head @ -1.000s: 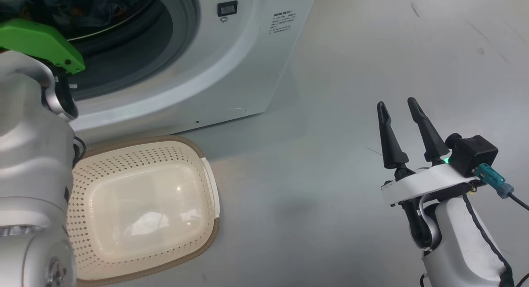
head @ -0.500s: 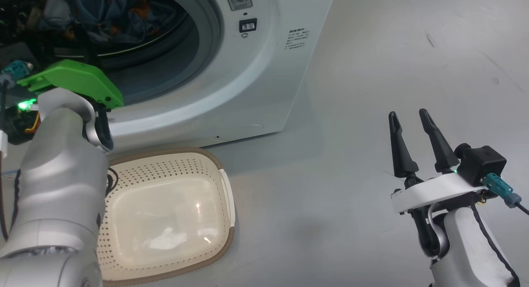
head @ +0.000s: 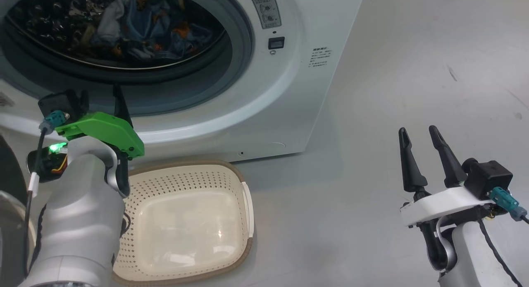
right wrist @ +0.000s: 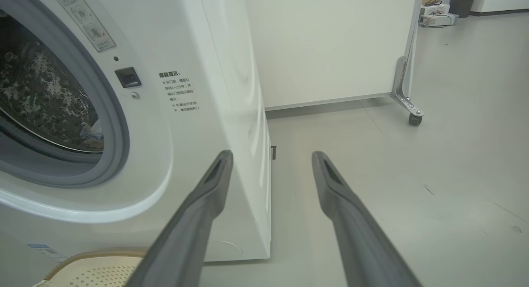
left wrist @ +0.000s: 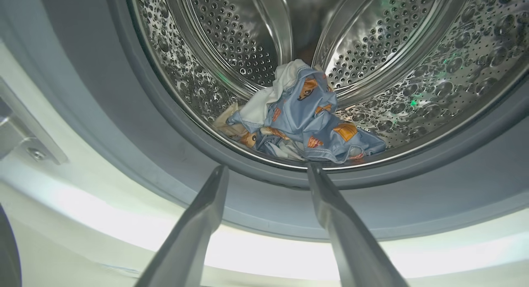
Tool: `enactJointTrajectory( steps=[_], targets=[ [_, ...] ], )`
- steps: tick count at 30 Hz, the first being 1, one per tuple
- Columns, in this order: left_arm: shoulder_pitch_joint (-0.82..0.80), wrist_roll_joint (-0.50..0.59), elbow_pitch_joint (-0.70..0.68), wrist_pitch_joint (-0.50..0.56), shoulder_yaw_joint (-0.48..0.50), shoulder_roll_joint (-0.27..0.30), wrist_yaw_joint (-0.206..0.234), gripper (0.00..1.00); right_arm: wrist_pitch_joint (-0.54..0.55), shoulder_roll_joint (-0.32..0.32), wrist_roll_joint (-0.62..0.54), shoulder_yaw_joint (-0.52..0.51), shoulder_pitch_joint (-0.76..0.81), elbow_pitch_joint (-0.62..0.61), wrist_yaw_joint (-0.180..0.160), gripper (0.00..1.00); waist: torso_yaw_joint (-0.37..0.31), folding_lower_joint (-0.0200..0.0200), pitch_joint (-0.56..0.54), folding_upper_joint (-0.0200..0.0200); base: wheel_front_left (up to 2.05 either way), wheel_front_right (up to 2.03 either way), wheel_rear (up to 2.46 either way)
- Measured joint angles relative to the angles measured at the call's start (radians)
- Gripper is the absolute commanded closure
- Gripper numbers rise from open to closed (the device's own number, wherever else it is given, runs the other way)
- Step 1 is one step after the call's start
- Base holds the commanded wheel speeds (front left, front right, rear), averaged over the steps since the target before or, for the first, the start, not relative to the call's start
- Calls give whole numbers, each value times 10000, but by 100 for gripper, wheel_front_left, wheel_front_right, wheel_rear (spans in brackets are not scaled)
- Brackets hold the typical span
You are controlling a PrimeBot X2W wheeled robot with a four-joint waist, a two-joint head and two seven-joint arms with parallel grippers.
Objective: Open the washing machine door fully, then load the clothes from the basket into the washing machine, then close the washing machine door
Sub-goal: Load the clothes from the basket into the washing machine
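The clothes (left wrist: 306, 121), soft light-blue garments printed with orange-brown figures plus a cream cloth piece, are lying bunched at the bottom of the shiny perforated steel drum (left wrist: 413, 51) inside the big white front-loading washing machine (head: 289, 92). The small cream perforated plastic basket (head: 182, 181) with a brown rim is sitting just in front of the machine, with nothing inside. Opening and loading are looking done, and closing the washing machine door is looking like what is left. The left gripper (left wrist: 266, 169) is hovering at the machine's grey rubber gasket (left wrist: 434, 192), jaws spread and grasping nothing. The right gripper (head: 417, 130) is hanging well to the machine's right, fingers likewise parted and empty.
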Motion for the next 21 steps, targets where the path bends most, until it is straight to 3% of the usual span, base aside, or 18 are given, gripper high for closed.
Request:
enactJointTrajectory(
  steps=[21],
  targets=[
    [2303, -974, -1411, 0, -1147, -27, -359, 0, 0, -63, -2, -148, 882, 65, 0, 0, 496, 0, -1347, 0, 0, 0, 0]
  ],
)
